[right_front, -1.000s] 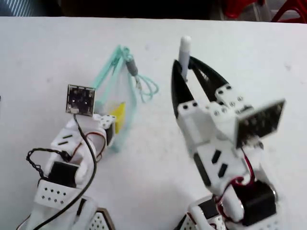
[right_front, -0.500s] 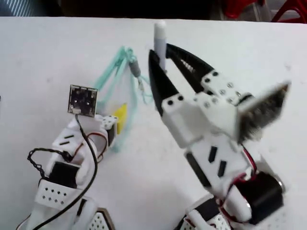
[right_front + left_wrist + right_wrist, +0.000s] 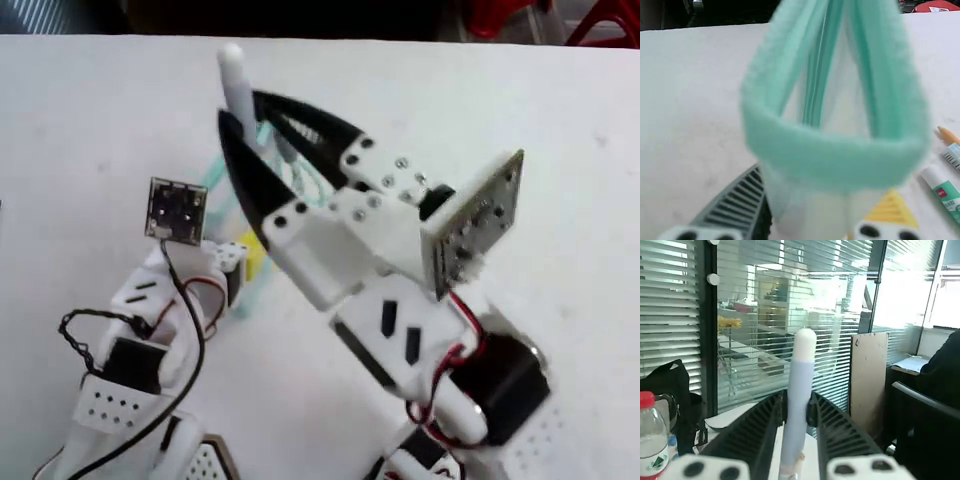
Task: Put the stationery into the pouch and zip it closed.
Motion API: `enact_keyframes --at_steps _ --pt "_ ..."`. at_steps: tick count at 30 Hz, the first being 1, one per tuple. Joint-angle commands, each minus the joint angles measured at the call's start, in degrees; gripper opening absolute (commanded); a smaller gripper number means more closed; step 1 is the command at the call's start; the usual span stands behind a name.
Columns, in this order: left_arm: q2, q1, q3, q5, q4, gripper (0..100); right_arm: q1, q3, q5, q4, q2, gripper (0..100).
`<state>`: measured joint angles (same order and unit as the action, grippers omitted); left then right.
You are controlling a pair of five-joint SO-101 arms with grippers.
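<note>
A mint-green mesh pouch (image 3: 835, 155) stands with its mouth held wide, and my left gripper (image 3: 815, 220) is shut on its near end. From above, the pouch (image 3: 213, 172) lies at centre left, mostly hidden under the right arm, with the left gripper (image 3: 245, 260) at its near corner. My right gripper (image 3: 243, 110) is shut on a pale blue-white pen (image 3: 236, 80) above the pouch's far end. The pen (image 3: 797, 390) sticks out past the black fingers (image 3: 755, 430), tilted upward. An orange pen (image 3: 947, 135) and a glue stick (image 3: 940, 187) lie on the table beside the pouch.
The white table (image 3: 90, 110) has free room on the far left and far right. A dark edge runs along its far side. The room with blinds and a water bottle (image 3: 651, 440) lies beyond the right gripper.
My right arm has swung left with the pen, from right of the pouch to above it. The left arm and the pouch have kept still.
</note>
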<state>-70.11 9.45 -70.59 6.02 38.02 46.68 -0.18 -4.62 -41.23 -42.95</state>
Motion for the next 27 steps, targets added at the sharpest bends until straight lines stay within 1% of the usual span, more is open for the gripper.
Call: enact_keyframes --at_steps 1,5,11,14,18,24,27 --pt "0.0 1.3 0.7 -0.2 0.5 21 0.5 -6.6 0.2 1.3 7.4 1.6" --pt "0.0 2.1 0.7 -0.3 0.6 21 -0.4 -10.0 0.2 0.6 13.1 1.6" --pt "0.0 3.3 0.7 -0.4 0.6 21 -8.0 -11.0 0.2 5.7 19.3 1.6" --pt "0.0 3.2 0.7 -0.4 0.5 21 -9.9 -10.8 0.2 6.3 22.4 1.6" --pt "0.0 3.3 0.7 -0.4 0.4 21 -9.8 -10.7 0.3 4.6 24.0 1.6" --pt "0.0 2.9 0.7 -0.4 0.3 21 -6.9 -10.6 0.3 2.9 24.3 1.6" --pt "0.0 3.3 0.7 -0.4 0.4 21 -6.1 -11.1 0.3 3.8 24.7 1.6"
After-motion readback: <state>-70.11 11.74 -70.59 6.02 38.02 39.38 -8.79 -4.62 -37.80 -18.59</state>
